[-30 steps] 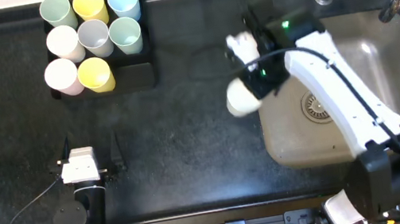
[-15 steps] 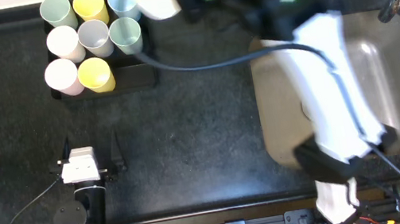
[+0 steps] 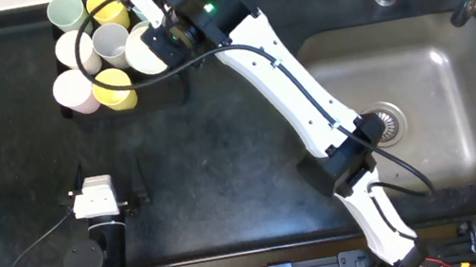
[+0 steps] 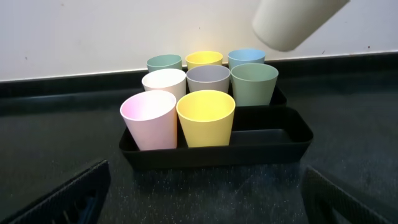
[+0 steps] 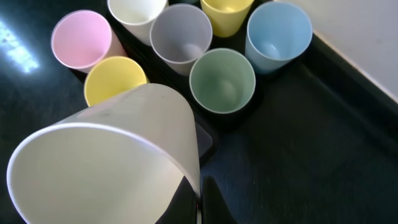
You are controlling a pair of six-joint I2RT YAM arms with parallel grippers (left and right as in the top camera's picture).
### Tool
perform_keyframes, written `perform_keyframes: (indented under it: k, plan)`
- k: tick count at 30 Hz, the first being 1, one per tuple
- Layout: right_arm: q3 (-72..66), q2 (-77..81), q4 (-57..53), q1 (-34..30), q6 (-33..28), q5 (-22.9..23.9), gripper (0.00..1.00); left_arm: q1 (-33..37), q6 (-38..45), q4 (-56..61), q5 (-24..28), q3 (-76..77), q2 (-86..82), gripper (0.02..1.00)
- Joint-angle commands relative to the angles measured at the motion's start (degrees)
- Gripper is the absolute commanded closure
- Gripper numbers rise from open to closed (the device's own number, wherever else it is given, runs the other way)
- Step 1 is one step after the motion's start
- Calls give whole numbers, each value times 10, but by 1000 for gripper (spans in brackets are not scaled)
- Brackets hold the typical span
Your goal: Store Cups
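Nearest the bases, the left gripper sits low over the black countertop, just where it was a second ago, its fingers spread wide with nothing between them. Farther out, the right arm has swung away from the steel sink, where a second ago it carried the cup beside the left rim. It now stretches across the middle to the black tray. The right gripper pinches the wall of an off-white cup, which hangs tilted in the air above the tray's right side (well clear of the cups below). The left wrist view shows a bare front-right compartment beside the front yellow cup and the pink cup. The right wrist view looks into the held cup's mouth and down into the grey cup, the green cup and the blue cup beyond it.
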Motion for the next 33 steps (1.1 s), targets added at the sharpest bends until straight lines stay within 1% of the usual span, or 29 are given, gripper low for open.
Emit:
perform_keyframes:
  k: [1, 10, 15, 33]
  plan:
    - [2, 31, 1, 7, 0, 10, 958, -2, 11, -2, 2, 0, -6, 20]
    - [2, 73, -11, 1, 0, 12, 958, -2, 11, -2, 2, 0, -6, 20]
    - [2, 80, -16, 1, 0, -7, 958, -2, 11, -2, 2, 0, -6, 20]
    - [-36, 89, -8, -1, -6, -6, 956, -2, 11, -2, 2, 0, -6, 20]
